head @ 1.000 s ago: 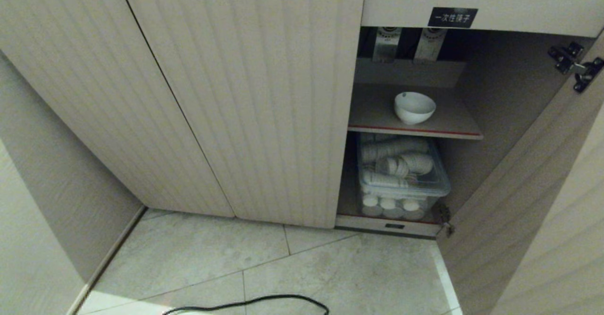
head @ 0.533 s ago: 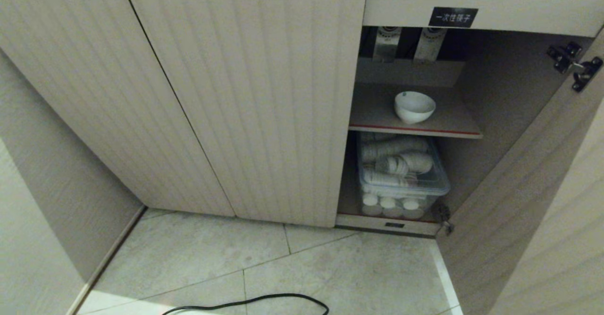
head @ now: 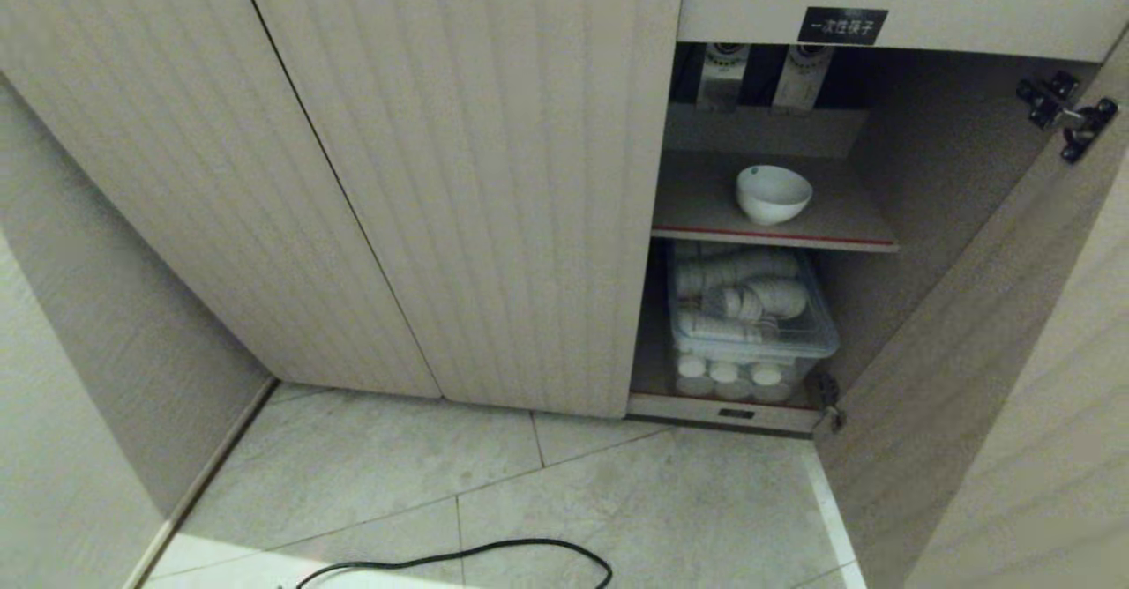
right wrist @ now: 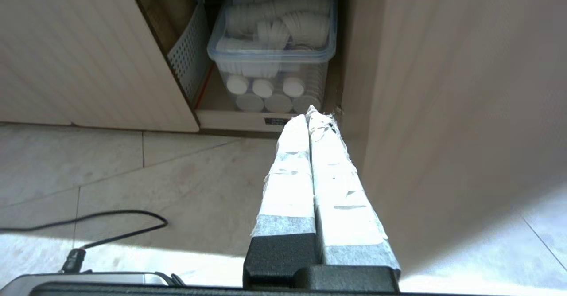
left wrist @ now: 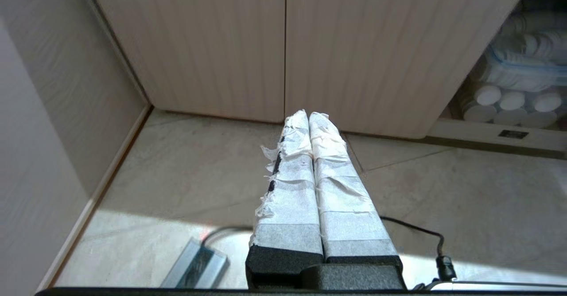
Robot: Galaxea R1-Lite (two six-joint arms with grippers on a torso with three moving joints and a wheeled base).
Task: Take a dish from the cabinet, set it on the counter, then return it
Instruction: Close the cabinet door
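Beige, vertically ribbed cabinet [head: 459, 175] doors, a red edge on the inner shelf [head: 772, 236], a plain white dish [head: 773, 193], a black label [head: 842, 26] with white characters — and below, white cups in a clear box [head: 750, 333], pale grey floor tiles [head: 494, 501], a black cable [head: 459, 558].

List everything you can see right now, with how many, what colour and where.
dish: one, white, on the cabinet's upper shelf
cabinet: one, beige, ribbed doors; rightmost door open, the others closed
label: one, black with white characters, above the open compartment
clear box: one, holds white paper cups, under the shelf
white basket: one, beside the box
cable: one, black, on the tiled floor
left pincer: shut, empty, over the floor
right pincer: shut, empty, near the box
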